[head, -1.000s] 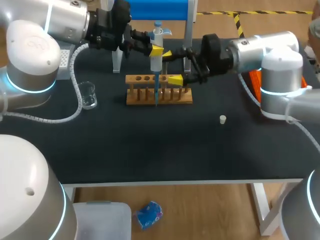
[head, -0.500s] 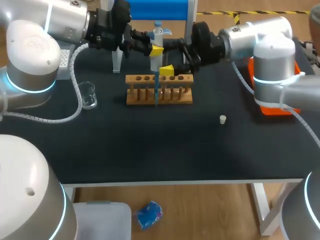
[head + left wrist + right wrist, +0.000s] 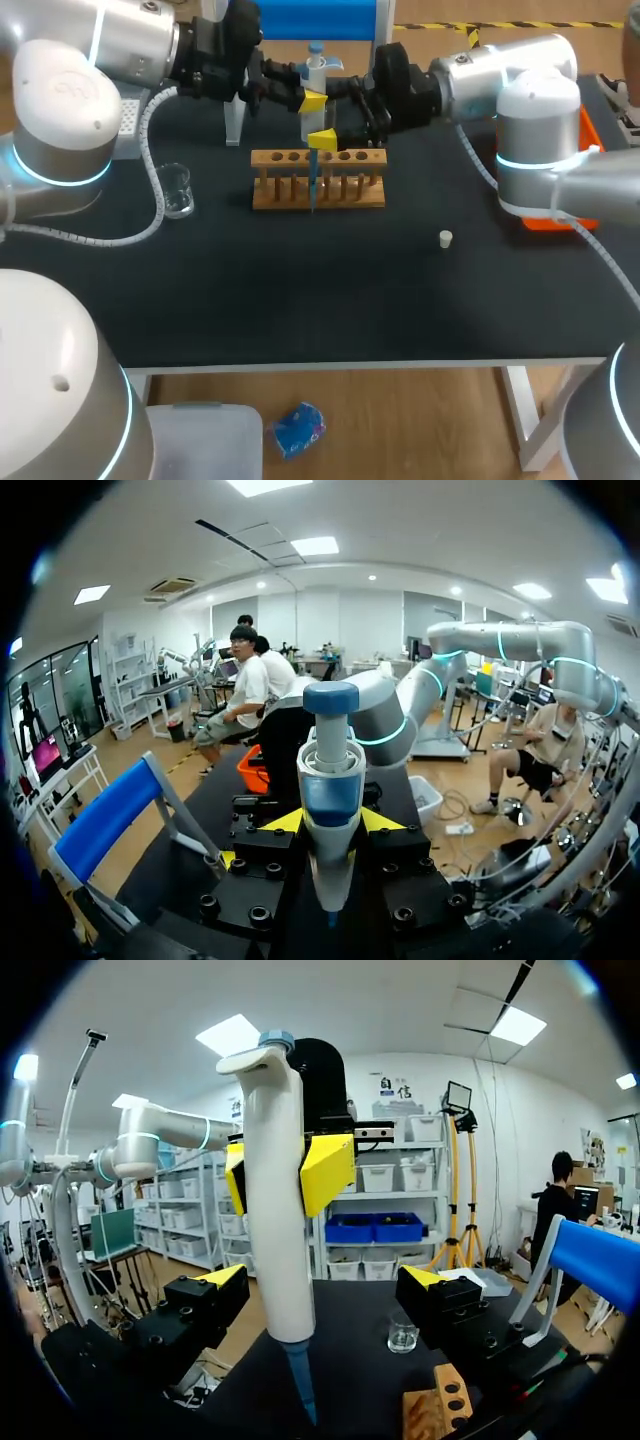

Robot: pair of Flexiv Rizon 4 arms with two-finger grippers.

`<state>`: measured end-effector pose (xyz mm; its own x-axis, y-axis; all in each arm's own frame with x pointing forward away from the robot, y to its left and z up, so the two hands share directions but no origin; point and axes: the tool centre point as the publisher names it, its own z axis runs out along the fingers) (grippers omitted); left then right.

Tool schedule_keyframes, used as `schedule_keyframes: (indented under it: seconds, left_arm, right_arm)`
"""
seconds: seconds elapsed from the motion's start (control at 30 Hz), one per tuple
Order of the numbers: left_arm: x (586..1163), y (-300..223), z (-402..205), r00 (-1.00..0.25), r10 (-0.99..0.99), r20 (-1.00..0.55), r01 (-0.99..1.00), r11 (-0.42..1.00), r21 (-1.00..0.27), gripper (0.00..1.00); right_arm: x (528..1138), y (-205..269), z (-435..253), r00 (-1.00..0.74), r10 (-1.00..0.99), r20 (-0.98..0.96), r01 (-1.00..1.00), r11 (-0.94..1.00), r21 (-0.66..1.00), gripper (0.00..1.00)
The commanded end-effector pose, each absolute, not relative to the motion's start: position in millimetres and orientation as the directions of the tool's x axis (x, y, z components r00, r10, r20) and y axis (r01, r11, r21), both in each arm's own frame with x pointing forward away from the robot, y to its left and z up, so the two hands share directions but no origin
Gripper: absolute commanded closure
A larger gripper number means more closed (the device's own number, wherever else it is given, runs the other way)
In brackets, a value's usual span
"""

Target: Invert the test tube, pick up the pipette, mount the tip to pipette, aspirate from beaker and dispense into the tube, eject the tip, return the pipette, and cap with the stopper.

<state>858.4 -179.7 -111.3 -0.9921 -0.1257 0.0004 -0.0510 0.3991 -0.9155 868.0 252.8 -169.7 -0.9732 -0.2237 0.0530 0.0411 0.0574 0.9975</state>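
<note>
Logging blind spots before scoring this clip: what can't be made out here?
Test tube: head view, the rack's holes are visible but show none.
Pipette tip's end: head view, it overlaps the rack, so how far in front is unclear; right wrist view, lost in the dark rim.
Beaker's liquid level: too small in head and right wrist views.

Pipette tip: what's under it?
The black table top is below the blue tip. The tip's end overlaps the rack's front, but the rack stands further back.
</note>
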Motion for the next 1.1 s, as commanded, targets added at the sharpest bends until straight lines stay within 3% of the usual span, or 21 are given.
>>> schedule_keyframes:
  seconds: [0.03,1.1]
  left_arm:
    - [858.5,-179.9,-112.0,-0.992,-0.126,-0.002,-0.048,0.396,-0.917,1.0]
    - [858.5,-179.9,-112.0,-0.992,-0.126,-0.002,-0.048,0.396,-0.917,1.0]
  right_arm:
    - [857.6,252.5,-169.1,-0.983,-0.176,0.05,0.043,0.044,0.998,0.0]
    - [856.3,260.5,-166.4,-0.996,-0.083,0.016,0.013,0.037,0.999,0.0]
